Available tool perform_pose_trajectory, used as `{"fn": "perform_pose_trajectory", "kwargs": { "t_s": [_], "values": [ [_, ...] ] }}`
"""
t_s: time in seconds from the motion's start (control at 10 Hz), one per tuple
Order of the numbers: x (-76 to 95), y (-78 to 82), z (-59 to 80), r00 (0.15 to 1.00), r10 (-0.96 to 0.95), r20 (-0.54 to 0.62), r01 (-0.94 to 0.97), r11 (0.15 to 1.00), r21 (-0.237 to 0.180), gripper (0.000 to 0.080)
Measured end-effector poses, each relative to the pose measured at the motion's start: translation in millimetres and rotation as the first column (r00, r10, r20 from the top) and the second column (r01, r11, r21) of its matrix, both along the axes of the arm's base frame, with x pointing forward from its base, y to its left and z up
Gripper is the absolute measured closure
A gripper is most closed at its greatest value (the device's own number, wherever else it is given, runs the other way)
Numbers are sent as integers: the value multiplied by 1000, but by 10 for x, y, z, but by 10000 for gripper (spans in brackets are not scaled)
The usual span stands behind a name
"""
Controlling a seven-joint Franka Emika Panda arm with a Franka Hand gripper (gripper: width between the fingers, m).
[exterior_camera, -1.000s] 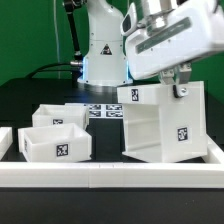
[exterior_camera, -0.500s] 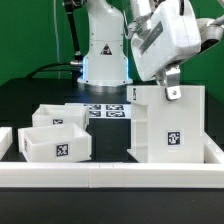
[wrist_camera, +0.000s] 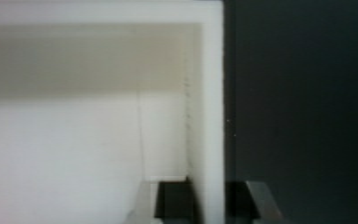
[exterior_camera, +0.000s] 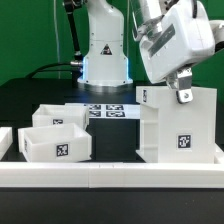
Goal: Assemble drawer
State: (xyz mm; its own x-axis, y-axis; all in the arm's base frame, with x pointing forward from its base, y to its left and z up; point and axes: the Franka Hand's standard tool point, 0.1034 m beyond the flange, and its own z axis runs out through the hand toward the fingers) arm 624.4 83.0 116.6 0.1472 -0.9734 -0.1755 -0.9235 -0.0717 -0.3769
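Note:
The white drawer housing (exterior_camera: 180, 125) stands upright on the black table at the exterior view's right, a tag on its front. My gripper (exterior_camera: 183, 93) comes down on its top edge and is shut on one wall. In the wrist view the thin white wall (wrist_camera: 208, 100) runs between my dark fingers (wrist_camera: 172, 202), with my gripper (wrist_camera: 215, 200) closed around it. Two small open-top trays stand at the left, one in front (exterior_camera: 55, 143) and one behind it (exterior_camera: 60, 115), apart from the housing.
A long low white border rail (exterior_camera: 110, 172) runs along the front of the table, with a short piece at the far left. The marker board (exterior_camera: 110, 110) lies behind the trays. The robot base (exterior_camera: 105, 50) stands at the back.
The housing has moved toward the exterior view's right in my grip and turned from tilted to square and upright. The trays have not moved.

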Motion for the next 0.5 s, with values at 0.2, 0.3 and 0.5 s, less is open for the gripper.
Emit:
{"fn": "perform_pose_trajectory", "kwargs": {
  "t_s": [0.2,0.3,0.5],
  "values": [
    [-1,34,1,1000,4,-4,-4,1000,3,748],
    [-1,78,5,1000,9,-11,-8,1000,10,668],
    [-6,72,0,1000,14,-10,-14,1000,7,533]
  ]
}}
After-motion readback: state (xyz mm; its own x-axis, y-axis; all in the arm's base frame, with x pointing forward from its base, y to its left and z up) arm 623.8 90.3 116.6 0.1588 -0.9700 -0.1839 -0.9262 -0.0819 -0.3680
